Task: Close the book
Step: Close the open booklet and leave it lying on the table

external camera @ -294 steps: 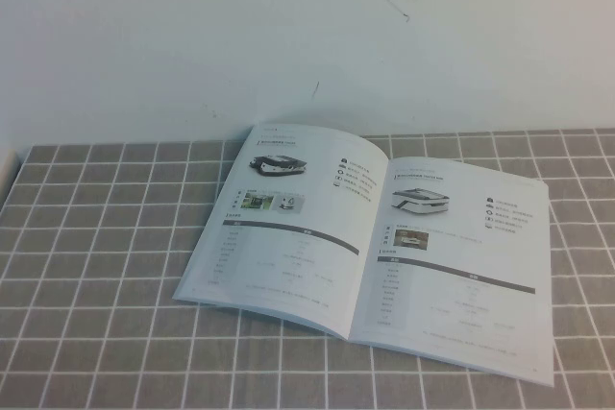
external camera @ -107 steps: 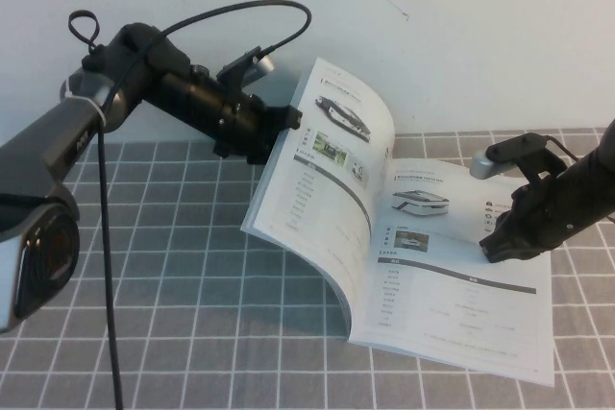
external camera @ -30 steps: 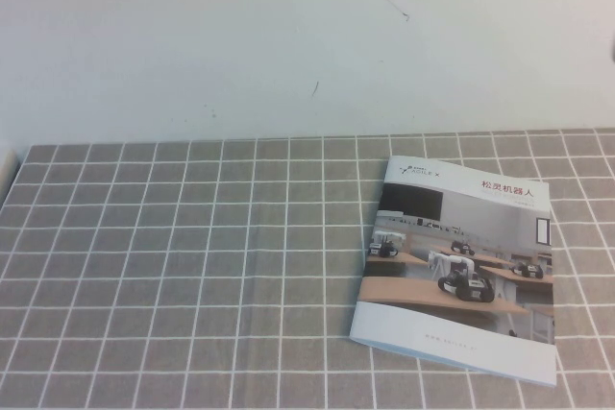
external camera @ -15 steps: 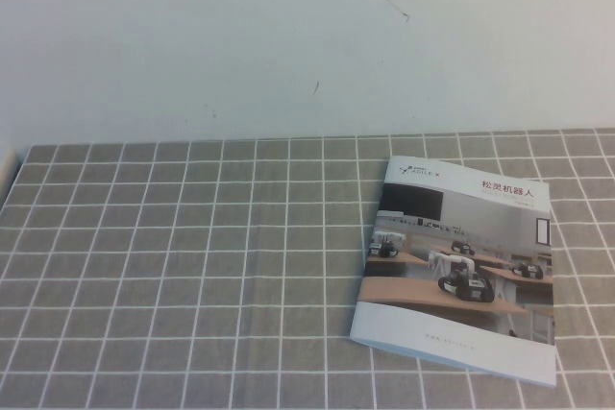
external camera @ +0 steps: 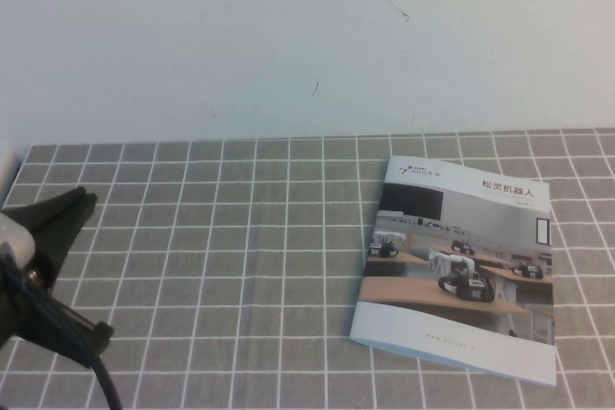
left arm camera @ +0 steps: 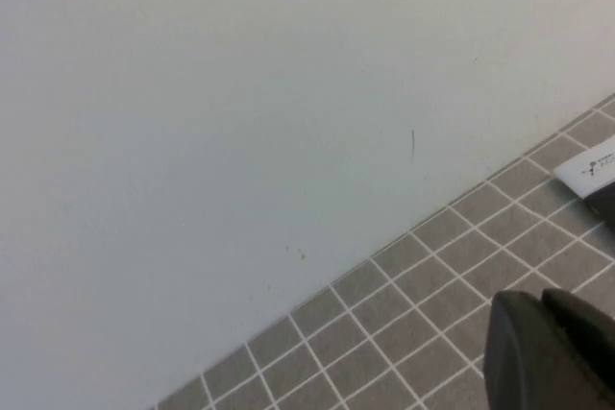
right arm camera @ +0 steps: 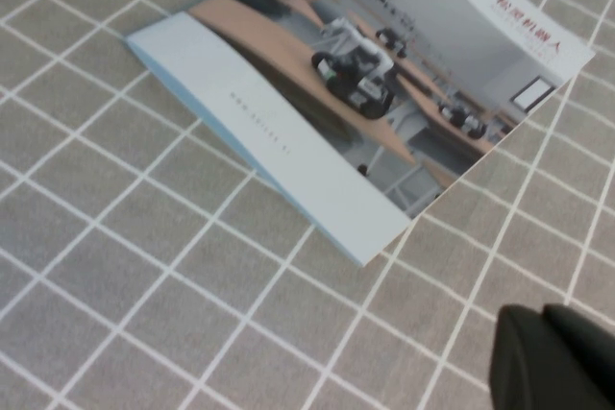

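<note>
High view has my left gripper [external camera: 85, 201] lower left, pressed together, empty; right gripper [right arm camera: 543, 333] is outside that view, also pressed together and empty, near the closed book [external camera: 459, 271].

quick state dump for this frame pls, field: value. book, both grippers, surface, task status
book: closed, cover up, lying flat on the right part of the table
surface: grey checked cloth, white wall behind
left gripper: over the table's left edge, fingers shut, holding nothing, far from the book
right gripper: outside the high view; its wrist view shows it above the cloth just off the book's corner, fingers shut, holding nothing
contact: neither gripper touches the book
task status: looks done
</note>
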You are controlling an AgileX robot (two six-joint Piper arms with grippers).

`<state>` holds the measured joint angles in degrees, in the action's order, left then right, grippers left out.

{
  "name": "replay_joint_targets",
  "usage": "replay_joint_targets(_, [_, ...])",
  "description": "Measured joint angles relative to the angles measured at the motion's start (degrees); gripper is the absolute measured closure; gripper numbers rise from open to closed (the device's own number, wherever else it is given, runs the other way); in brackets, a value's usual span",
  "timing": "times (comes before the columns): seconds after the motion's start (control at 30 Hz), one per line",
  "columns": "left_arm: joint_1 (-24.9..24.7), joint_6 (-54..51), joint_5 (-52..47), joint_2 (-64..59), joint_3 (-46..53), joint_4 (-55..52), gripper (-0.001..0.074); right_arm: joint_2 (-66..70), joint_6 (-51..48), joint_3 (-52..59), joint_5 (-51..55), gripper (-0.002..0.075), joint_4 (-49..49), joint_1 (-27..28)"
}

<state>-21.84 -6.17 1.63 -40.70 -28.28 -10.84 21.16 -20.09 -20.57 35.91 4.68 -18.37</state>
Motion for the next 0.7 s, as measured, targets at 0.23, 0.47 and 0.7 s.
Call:
replay_joint_targets(0.23, [0.0, 0.1, 12.4, 0.0, 6.6, -0.3, 0.0738, -0.1, 0.1, 0.0, 2.5, 0.0729, 0.2, 0.0])
replay_joint_targets(0.47, [0.0, 0.2, 12.9, 0.0, 8.8, -0.4, 0.0738, -0.1, 0.1, 0.0, 2.5, 0.0729, 0.2, 0.0])
replay_joint_targets(0.7, [0.0, 0.2, 12.4, 0.0, 11.5, -0.4, 0.0738, -0.1, 0.1, 0.0, 2.5, 0.0729, 0.2, 0.0])
